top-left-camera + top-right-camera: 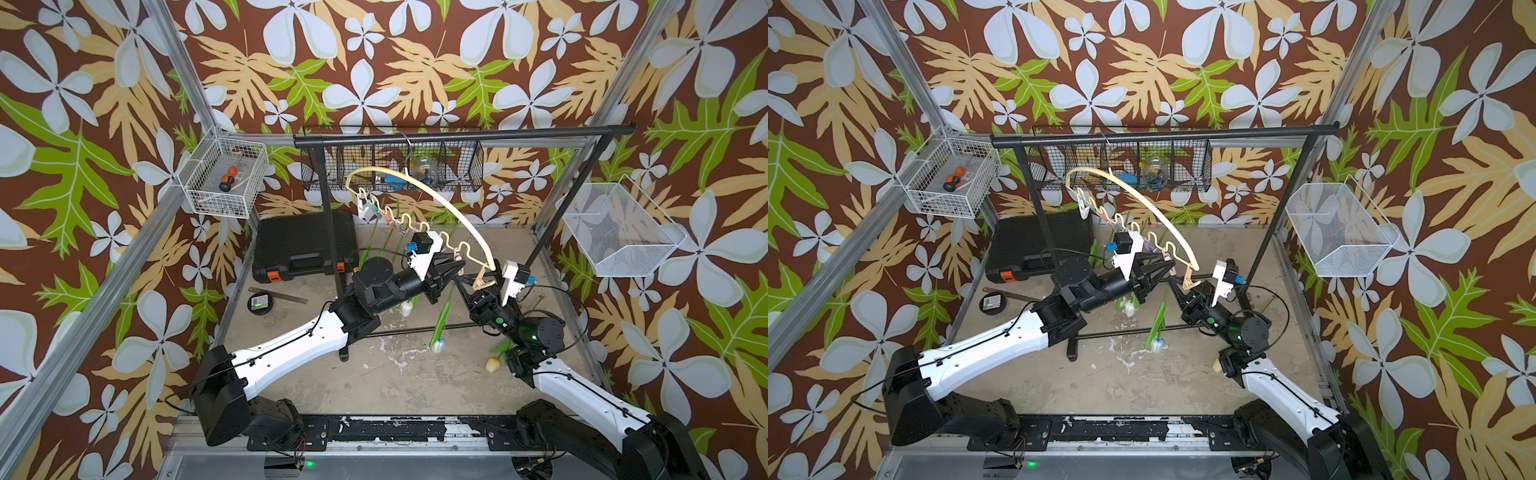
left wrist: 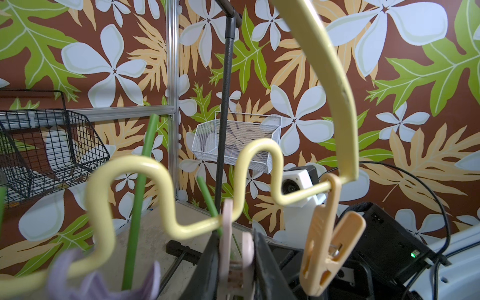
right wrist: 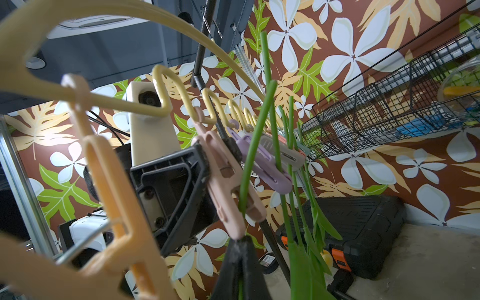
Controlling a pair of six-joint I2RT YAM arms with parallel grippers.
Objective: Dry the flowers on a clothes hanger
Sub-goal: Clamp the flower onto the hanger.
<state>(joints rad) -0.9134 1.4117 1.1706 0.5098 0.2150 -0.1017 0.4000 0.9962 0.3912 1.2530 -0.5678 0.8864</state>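
The cream clothes hanger (image 2: 342, 104) is hanging by its hook from the black garment rack (image 1: 457, 135), crossing the centre of both top views. The fingers of the left gripper (image 1: 460, 269) are standing slightly apart, squeezing a pink clothespin (image 2: 226, 228) near the hanger's lower right end. Those of the right gripper (image 1: 456, 281) are pinching fully closed on the stem of a tulip (image 1: 444, 318) just beside that pin, its head dangling above the worktop (image 1: 395, 374). A second tulip (image 1: 492, 365) is lying lower right of centre.
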